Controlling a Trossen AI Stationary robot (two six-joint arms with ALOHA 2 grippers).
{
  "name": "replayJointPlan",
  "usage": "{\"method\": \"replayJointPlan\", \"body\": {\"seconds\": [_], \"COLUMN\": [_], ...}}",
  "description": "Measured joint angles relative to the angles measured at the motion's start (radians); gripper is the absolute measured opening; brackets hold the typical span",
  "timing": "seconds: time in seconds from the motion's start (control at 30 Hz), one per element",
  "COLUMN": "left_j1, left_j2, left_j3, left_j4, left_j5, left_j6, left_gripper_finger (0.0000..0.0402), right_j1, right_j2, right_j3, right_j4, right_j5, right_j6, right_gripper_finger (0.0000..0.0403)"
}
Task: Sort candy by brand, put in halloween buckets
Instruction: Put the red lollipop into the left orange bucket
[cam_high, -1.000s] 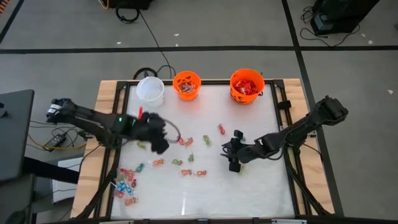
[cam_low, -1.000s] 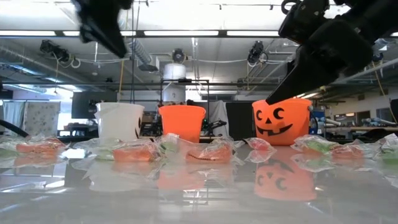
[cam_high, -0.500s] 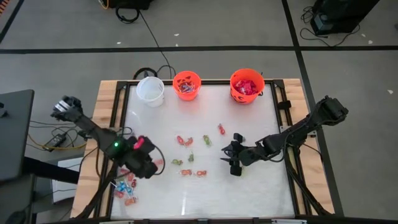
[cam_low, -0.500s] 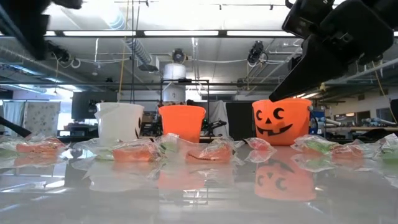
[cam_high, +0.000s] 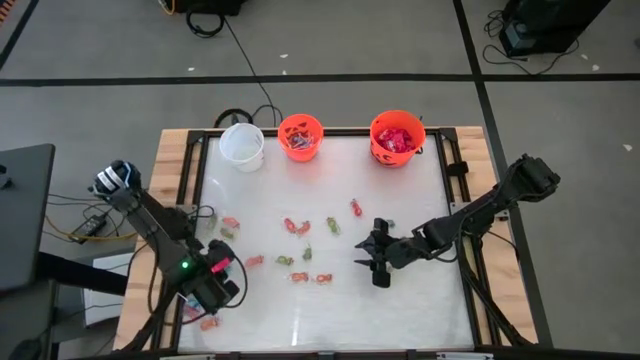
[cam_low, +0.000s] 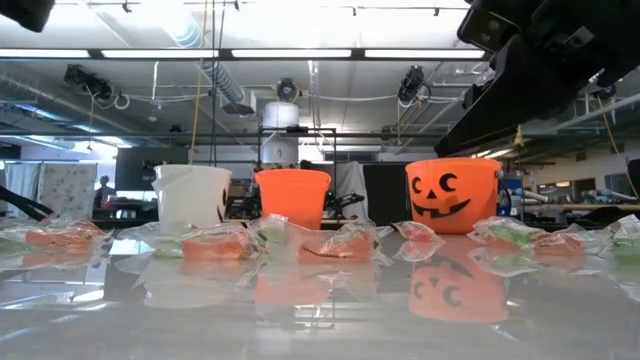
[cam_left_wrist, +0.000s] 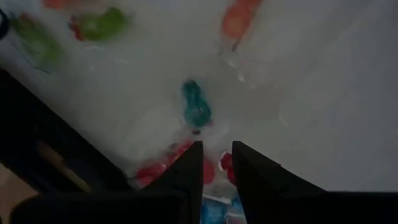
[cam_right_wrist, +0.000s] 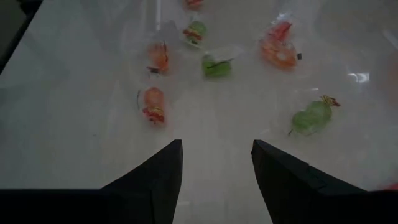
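- High view, looking straight down: my left gripper (cam_high: 213, 292) hangs over the near-left corner of the table (cam_high: 400, 300), above the tight cluster of candy (cam_high: 205, 300) lying there, a position that, by my reading, sets up a pick from that pile.
- Left wrist view: my fingers (cam_left_wrist: 186, 168) stand narrowly apart with nothing between them; a teal wrapped piece (cam_left_wrist: 196, 106) lies just ahead of the tips, with red pieces (cam_left_wrist: 152, 173) at and under them.
- My right gripper (cam_high: 377, 258) waits low over mid-table, right of the loose scatter of sweets (cam_high: 300, 228); its fingers (cam_right_wrist: 155, 174) stand wide apart and empty, with bare tabletop between them.
- Along the far edge stand the three halloween buckets: the white pail (cam_high: 241, 144), the small orange pail (cam_high: 300, 136) and the larger orange pail (cam_high: 397, 136), well apart from both grippers. Both orange pails already hold pieces; those in the larger one look red. I cannot tell what, if anything, is in the white one.
- Right wrist view shows the scattered candy as small clear-wrapped pieces, orange-red (cam_right_wrist: 278, 45) and green (cam_right_wrist: 311, 116), twisted at the ends and mostly lying singly, two touching.
- Low view: crinkled wrappers (cam_low: 215, 243) glint in a row across the glossy surface, the jack-o'-lantern face (cam_low: 443, 198) grinning behind them.
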Motion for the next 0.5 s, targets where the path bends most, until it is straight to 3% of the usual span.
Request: {"method": "replayJointPlan", "body": {"seconds": [0.5], "left_j1": [-0.097], "left_j2": [0.208], "left_j3": [0.000], "left_j4": [0.221], "left_j5": [0.118], "left_j6": [-0.208], "left_gripper_finger": [0.0092], "right_j1": [0.005], "right_j2": [0.000], "right_j3": [0.000], "right_j4": [-0.007], "right_j5": [-0.012], "right_j6": [-0.006], "right_gripper_finger": [0.0205]}}
